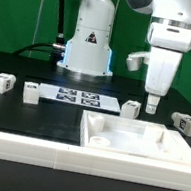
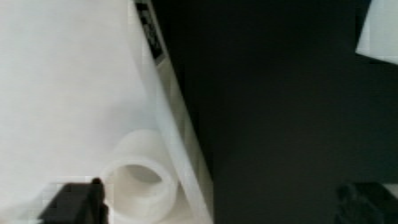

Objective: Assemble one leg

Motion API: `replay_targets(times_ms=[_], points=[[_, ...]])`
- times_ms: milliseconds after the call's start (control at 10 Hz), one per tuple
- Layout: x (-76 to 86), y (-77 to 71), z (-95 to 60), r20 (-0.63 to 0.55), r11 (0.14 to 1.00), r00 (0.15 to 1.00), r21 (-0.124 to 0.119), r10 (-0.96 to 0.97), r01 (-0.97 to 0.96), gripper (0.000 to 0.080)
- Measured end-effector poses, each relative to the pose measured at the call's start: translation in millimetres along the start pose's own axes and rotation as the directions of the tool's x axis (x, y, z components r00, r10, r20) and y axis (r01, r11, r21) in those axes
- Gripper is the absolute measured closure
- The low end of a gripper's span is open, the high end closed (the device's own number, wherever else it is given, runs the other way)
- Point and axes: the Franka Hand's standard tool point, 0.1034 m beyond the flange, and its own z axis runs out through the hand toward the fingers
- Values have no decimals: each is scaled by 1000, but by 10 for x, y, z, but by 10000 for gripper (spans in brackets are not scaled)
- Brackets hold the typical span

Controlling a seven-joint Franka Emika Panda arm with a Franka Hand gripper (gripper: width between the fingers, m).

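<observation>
Overhead, the claw (image 1: 151, 106) hangs wide open, holding nothing, near the tabletop's (image 1: 146, 143) hollow corner socket (image 2: 139, 182).

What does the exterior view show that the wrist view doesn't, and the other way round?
Only the exterior view: the robot's base, the marker board and all four legs. Only the wrist view: the gripper open wide, and a close look into a round socket. Both: the gripper, the white tabletop and the black table.

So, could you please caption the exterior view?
Open end effector hovers over the white tabletop edge, loose legs lying behind.
</observation>
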Motion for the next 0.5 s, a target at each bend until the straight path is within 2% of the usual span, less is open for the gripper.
replay_targets(times_ms=[100,300,500], points=[[18,-100,26,-18,987,987,2,161,-161,150],[189,-277,29,-30,930,929,10,368,-368,150],[349,-387,24,-33,862,862,26,506,-506,150]])
